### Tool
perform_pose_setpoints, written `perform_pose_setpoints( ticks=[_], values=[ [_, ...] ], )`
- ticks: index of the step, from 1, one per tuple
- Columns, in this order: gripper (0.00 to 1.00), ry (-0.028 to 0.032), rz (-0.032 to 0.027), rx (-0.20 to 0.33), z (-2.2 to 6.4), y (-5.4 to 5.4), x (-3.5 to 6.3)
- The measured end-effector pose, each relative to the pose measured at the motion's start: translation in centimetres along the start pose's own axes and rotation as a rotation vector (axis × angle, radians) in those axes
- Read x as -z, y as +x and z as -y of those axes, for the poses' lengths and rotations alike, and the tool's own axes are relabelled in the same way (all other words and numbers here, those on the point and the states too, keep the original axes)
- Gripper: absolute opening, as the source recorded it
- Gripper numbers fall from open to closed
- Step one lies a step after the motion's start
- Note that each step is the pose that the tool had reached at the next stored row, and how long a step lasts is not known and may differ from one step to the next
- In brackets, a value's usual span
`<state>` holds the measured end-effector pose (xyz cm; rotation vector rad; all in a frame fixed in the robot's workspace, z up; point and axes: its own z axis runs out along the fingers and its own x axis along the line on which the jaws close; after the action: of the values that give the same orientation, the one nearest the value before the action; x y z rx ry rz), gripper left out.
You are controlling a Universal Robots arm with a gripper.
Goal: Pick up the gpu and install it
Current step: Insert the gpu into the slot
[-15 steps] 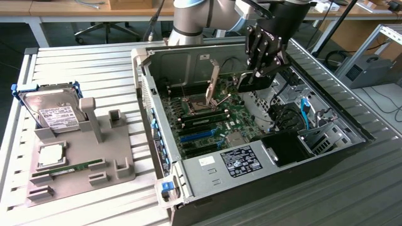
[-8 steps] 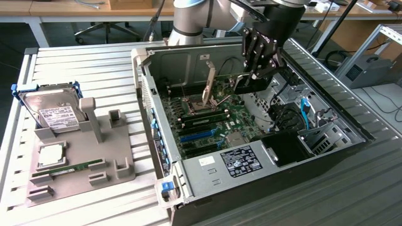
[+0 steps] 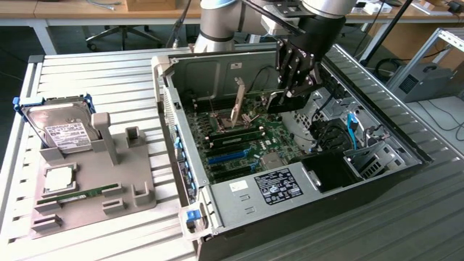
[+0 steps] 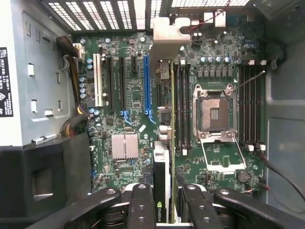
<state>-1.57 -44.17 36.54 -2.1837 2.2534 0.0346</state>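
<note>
Gripping the gpu (image 4: 160,167) edge-on, the gripper (image 3: 294,92) hangs inside the open computer case (image 3: 290,212) with its jaws clamped on the card. The card stands over the motherboard (image 4: 128,95), its silvery bracket toward the vented rear wall; whether it touches a slot I cannot tell. The case lies on a slatted metal table (image 3: 101,70), beside a grey fixture (image 3: 94,185) carrying a hard drive (image 3: 62,128). Beyond the table are wooden desks (image 3: 73,11), an office chair (image 3: 119,32) and a dark floor.
</note>
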Motion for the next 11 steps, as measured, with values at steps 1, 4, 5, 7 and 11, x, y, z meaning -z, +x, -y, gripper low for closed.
perform_pose_setpoints(
  ticks=[1, 4, 5, 7, 11],
  values=[
    [0.28, 0.0, 0.0001, 0.0, -0.03, 0.0, -0.18],
    [0.28, 0.0, 0.0, 0.0, -0.08, 0.01, -0.59],
    [0.28, 0.0, -0.0002, 0.0, -0.08, 0.01, -0.62],
    [0.28, -0.0001, -0.0004, 0.0, -0.09, 0.02, -0.62],
    [0.28, 0.0, 0.0, -0.001, -0.15, 0.02, -0.64]
  ],
)
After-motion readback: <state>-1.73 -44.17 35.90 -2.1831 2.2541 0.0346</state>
